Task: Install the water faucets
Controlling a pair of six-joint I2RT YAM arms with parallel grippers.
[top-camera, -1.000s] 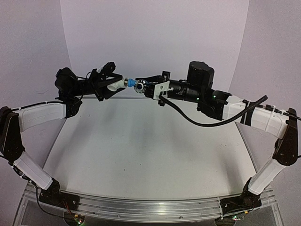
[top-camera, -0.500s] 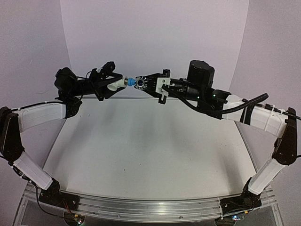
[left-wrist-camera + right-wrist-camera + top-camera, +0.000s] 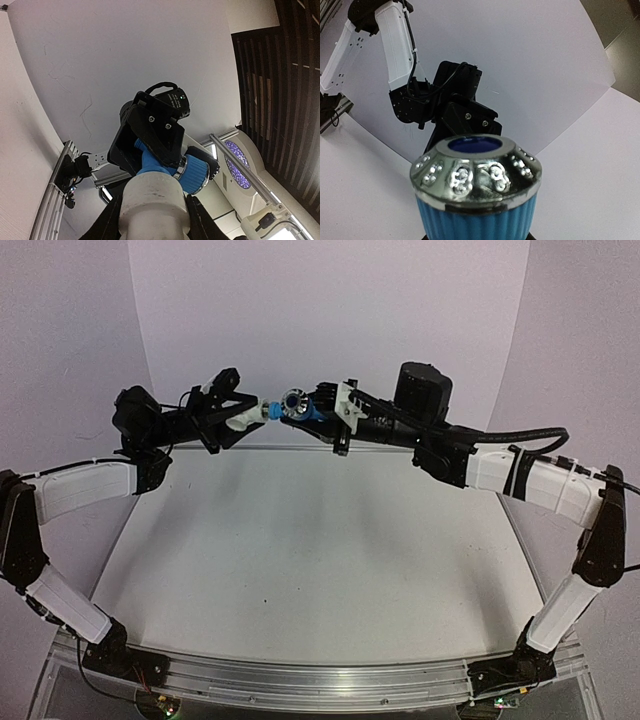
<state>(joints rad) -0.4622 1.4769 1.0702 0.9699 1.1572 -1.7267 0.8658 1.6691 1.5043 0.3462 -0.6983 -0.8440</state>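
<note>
Both arms are raised over the far side of the table and meet tip to tip. My left gripper [image 3: 243, 419] is shut on the white plastic fitting [image 3: 240, 422], a pale cylinder that fills the bottom of the left wrist view [image 3: 152, 202] between the dark fingers [image 3: 199, 225]. My right gripper [image 3: 308, 408] is shut on the light-blue tap [image 3: 300, 406]. Its blue stem [image 3: 150, 162] runs into the top of the fitting. Its ribbed blue knob with a chrome cap [image 3: 476, 172] fills the right wrist view and hides the right fingers there.
The white table [image 3: 310, 540] lies well below both grippers. A white backdrop [image 3: 330, 310] stands close behind them. A black cable [image 3: 530, 435] arcs along the right arm. The aluminium rail [image 3: 300, 680] with the arm bases runs along the near edge.
My right gripper has moved left and slightly up and has rolled at the wrist, turning the tap against the fitting. The left gripper has stayed in place and still holds the fitting.
</note>
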